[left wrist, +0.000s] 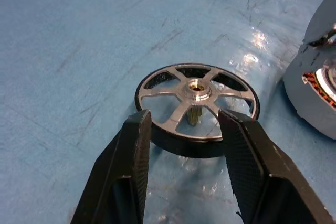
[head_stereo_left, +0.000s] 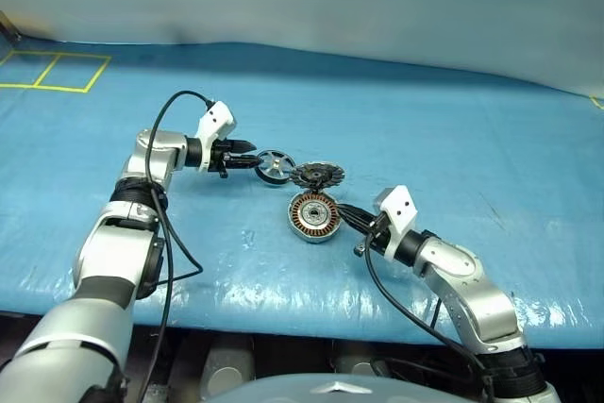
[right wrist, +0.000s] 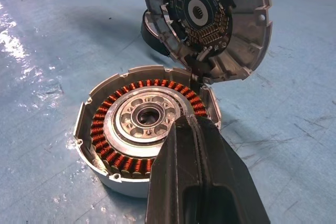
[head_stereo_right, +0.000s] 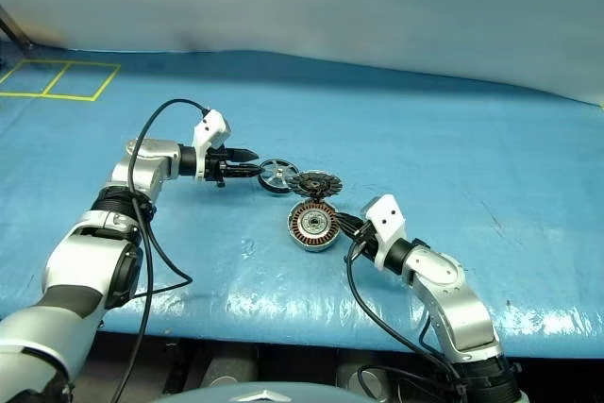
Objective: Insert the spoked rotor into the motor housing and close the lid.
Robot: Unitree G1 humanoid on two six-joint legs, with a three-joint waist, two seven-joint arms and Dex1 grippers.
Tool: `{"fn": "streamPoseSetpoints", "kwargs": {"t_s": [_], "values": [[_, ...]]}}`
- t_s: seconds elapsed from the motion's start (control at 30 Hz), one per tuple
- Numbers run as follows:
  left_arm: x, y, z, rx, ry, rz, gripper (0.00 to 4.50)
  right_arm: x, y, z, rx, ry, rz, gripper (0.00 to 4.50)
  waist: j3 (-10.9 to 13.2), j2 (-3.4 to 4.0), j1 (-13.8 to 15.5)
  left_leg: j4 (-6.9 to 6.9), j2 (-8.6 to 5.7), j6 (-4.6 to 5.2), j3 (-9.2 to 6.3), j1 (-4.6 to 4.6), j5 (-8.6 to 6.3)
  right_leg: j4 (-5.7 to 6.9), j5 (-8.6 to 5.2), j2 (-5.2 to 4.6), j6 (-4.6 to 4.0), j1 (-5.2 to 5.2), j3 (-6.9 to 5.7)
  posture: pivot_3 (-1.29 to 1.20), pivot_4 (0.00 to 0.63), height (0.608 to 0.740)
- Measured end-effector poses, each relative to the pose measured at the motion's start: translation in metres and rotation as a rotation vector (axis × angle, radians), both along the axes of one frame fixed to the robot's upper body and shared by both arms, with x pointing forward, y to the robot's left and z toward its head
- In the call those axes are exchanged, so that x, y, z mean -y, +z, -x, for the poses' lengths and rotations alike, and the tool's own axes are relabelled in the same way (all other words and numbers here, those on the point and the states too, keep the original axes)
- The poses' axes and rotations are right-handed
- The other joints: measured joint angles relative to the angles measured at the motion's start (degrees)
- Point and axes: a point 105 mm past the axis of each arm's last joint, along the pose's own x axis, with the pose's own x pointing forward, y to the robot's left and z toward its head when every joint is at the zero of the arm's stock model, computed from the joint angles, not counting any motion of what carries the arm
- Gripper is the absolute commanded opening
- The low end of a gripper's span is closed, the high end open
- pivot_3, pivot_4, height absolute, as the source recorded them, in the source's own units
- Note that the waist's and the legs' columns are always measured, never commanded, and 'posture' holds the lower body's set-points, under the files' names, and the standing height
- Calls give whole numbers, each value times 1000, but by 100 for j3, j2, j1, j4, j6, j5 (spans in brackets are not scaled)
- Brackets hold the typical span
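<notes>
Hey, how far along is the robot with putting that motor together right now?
Done: the lid stands swung open, baring the motor housing and its copper windings. In hand: the left gripper brackets the spoked rotor, its fingers at the rim; a firm grip isn't clear. The right gripper, shut, rests at the housing's rim. Left: seat the rotor, close the lid.

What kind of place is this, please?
Probably a robot test bench in a lab: a blue sheet with yellow tape squares covers the table, and an opened motor housing and a spoked rotor lie on it.
</notes>
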Motion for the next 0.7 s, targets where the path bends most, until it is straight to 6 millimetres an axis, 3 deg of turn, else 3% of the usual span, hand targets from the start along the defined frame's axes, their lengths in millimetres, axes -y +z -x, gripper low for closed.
{"fn": "streamPoseSetpoints", "kwargs": {"t_s": [0.17, 0.4, 0.67, 0.7], "values": [[4, -7, 0, -29, -7, -34, 2200, 1, -1, 0, -2, -15, -1, 0, 0, 0, -3, 1, 0, 0, 0, -1, 0, 0, 1, 0, 1, 0, 0, 0, 150, 740], [10, -35, 9, -75, -101, -236, 2200, 3, -7, 3, -20, -37, -2, 0, 0, 0, 9, 0, -1, 0, 0, -2, 0, -1, 1, 0, 1, 0, 0, 0, 150, 740], [12, -37, 9, -33, -130, -284, 2200, 2, -7, 4, -22, -39, -4, 0, -1, 1, 11, 6, 0, 0, 0, 10, 0, 1, -3, 0, -5, 11, 1, 0, 150, 740], [12, -37, 9, -32, -130, -284, 2026, 2, -7, 4, -22, -39, -4, 0, -1, 1, 11, 6, -1, 0, 0, 10, 0, 1, -3, 0, -5, 12, 1, 0, 150, 740]]}}
